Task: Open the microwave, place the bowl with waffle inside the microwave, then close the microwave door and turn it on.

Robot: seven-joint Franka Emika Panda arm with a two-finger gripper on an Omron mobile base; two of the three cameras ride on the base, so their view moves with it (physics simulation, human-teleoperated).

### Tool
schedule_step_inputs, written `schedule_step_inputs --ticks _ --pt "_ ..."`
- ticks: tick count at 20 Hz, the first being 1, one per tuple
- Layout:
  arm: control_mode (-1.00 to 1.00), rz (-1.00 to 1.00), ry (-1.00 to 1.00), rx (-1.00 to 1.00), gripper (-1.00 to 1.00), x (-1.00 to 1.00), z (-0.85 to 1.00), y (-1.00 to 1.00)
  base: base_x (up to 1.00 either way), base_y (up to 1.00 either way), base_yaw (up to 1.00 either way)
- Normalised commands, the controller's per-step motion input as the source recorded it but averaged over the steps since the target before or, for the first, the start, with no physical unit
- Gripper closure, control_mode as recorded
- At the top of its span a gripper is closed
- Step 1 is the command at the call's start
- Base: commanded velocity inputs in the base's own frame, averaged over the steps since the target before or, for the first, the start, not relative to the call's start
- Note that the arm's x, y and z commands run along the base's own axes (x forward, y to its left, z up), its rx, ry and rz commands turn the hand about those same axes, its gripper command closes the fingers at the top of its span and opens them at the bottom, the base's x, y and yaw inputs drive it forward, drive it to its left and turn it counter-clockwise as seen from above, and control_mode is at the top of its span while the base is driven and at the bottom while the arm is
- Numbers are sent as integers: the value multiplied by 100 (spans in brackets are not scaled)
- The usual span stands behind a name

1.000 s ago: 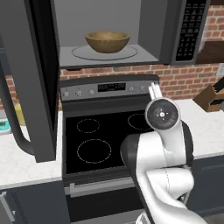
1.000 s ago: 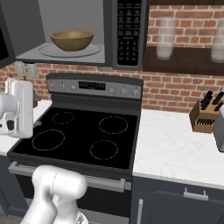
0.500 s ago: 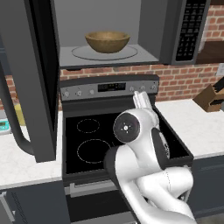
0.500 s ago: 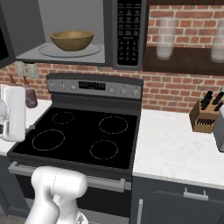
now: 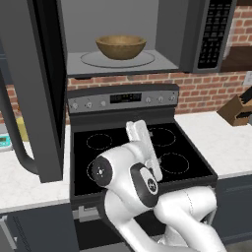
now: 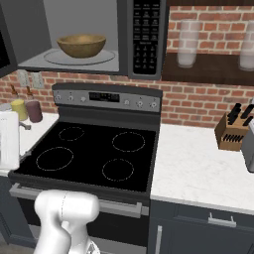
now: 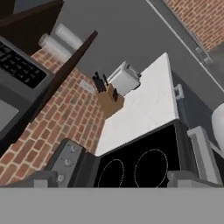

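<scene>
The microwave hangs above the stove, its keypad on the right. The microwave door stands swung wide open to the left, its curved grey handle facing the room. On the glass turntable inside sits the brown bowl. The waffle is hidden behind the bowl's rim. My white hand hovers low over the front of the stove, well below the cavity. My gripper is open with nothing between its fingertips, and it looks right along the counter.
The black stove lies under the arm. A knife block and a toaster stand on the right counter. Glasses rest on a shelf. Two bottles stand left of the stove.
My arm has swung down and to the left, bringing the hand from the stove's right side to its front. The gripper stays open. Bowl and door have not moved.
</scene>
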Motion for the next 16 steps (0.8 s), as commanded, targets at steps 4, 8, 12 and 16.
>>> schedule_step_inputs --ticks 4,8,12,16 --pt "-100 0 -18 -11 -100 0 -37 38 0 0 0" --pt "-100 -1 -17 -31 -100 0 -28 55 0 0 0" --pt "-100 -4 -2 -35 -100 0 -22 63 0 0 0" --pt "-100 -6 0 -35 -100 0 -18 60 0 0 0"
